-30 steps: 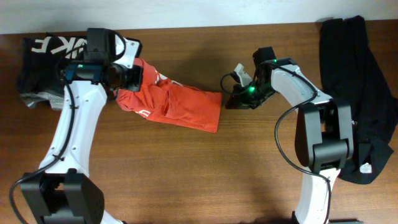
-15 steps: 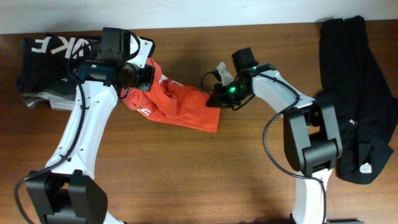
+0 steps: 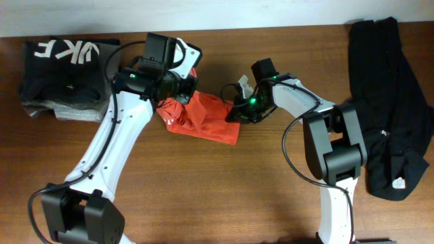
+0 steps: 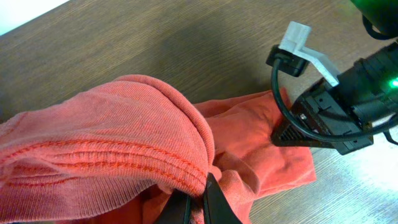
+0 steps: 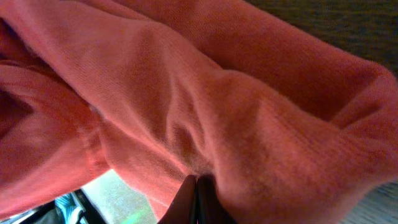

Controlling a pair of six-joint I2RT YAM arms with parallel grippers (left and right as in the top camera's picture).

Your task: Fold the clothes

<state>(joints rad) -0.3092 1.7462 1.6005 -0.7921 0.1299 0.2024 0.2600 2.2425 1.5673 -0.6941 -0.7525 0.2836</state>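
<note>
In the overhead view the orange-red T-shirt (image 3: 203, 118) lay bunched on the brown table (image 3: 203, 196), between the two arms. The left gripper (image 3: 179, 88) stood at the shirt's upper left end, and the right gripper (image 3: 237, 112) at its right edge. The long black garment (image 3: 390, 102) lay well apart to the right of the shirt, and a folded black garment (image 3: 64, 64) with white letters lay well apart to its left. Neither arm touched these two.

In the left wrist view the fingers were clenched together, and a thick roll of the shirt's hem, with its double stitching, was gathered and lifted over them. I judged that they were grasping this fold, although the pinch point itself was partly hidden by the cloth. Beyond the roll, the dark tip of the right gripper pressed on the far edge of the shirt.

In the right wrist view red knit filled nearly the whole frame. The fingertips met at the bottom with a ridge of the cloth caught between them, so this gripper too was closed on the shirt.

The shirt looked light, soft and limp. It would probably drape, wrinkle and slide in layers instead of keeping a shape. A better hold seemed to be at seams, hem or corners – a single layer there, not a bunch – because a bunched grip could drag hidden layers along and spoil the fold.
</note>
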